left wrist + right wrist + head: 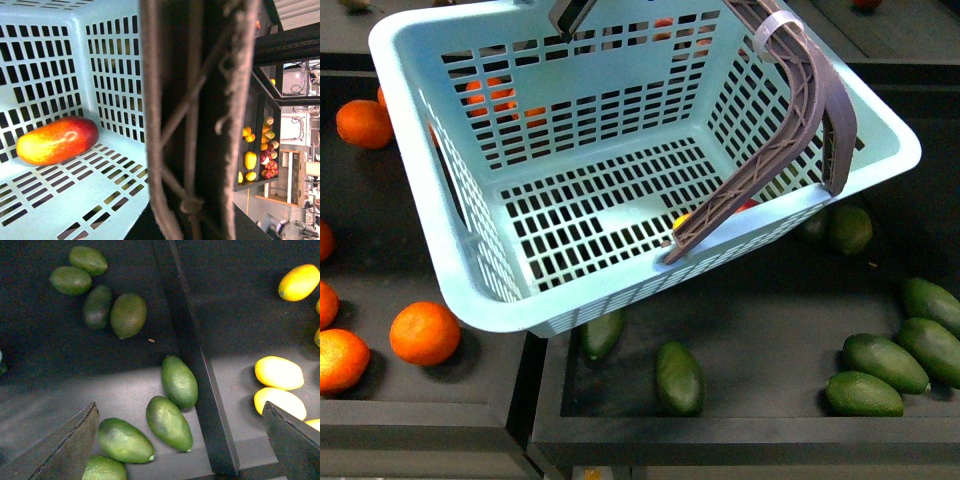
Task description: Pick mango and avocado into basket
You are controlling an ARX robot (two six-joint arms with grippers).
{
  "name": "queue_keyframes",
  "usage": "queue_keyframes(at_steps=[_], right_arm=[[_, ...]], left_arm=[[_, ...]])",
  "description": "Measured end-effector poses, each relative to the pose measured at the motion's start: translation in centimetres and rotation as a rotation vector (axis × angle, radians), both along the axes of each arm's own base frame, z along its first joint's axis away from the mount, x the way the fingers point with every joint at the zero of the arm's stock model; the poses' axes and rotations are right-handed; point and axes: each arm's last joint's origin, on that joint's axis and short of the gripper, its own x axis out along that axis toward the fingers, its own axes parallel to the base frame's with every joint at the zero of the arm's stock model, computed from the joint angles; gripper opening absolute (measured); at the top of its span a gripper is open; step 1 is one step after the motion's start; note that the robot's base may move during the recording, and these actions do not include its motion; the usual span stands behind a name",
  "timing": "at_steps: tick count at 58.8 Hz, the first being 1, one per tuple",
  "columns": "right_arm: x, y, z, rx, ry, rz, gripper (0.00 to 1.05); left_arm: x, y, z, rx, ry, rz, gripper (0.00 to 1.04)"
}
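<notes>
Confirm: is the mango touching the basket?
Touching. The left wrist view shows the mango lying on the slotted floor of the basket, against its wall.

Glossy slotted plastic basket (pixel 440 60); smooth-skinned mango (pixel 56 140)

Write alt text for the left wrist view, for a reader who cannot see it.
A red-and-yellow mango lies on the slotted floor of a teal basket, near a corner. A brown basket handle crosses the middle, close to the camera; beyond it, a shelf holds yellow and red fruit.
</notes>
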Motion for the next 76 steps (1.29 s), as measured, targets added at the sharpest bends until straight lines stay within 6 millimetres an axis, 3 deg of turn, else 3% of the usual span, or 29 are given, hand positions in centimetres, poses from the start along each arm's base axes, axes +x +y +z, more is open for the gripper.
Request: queue_keyframes(at_steps=[10, 17, 32, 41, 49, 59, 76], right_arm=[[3.9, -0.6, -3.8, -0.007, 0.067, -0.020, 0.97], [7.5, 0.4, -7.1, -0.005, 0.124, -0.002, 0.97], [11.4, 2.1, -9.3, 0.014, 0.135, 0.014, 0.97], [12.2, 1.9, -10.5, -0.011, 0.174, 0.036, 0.97], [12.6, 0.4, -11.6, -0.029, 0.202, 0.031, 0.97], [12.4, -1.7, -13.5, -0.043, 0.246, 0.029, 0.97], [11.6, -3.0, -16.1, -0.038, 0.306, 0.065, 0.97]], left_arm=[[-0.1, -0.1, 0.0, -0.004, 0.002, -0.009, 0.06], [-0.1, -0.2, 0.0, -0.004, 0.002, -0.010, 0.06], [-0.1, -0.1, 0.0, -0.003, 0.001, -0.008, 0.06], [-0.1, -0.1, 0.0, -0.003, 0.001, -0.008, 0.06], [-0.1, -0.1, 0.0, -0.002, 0.001, -0.008, 0.06], [-0.1, -0.1, 0.0, -0.003, 0.002, -0.009, 0.06], [-0.1, -0.2, 0.0, -0.004, 0.002, -0.010, 0.06]])
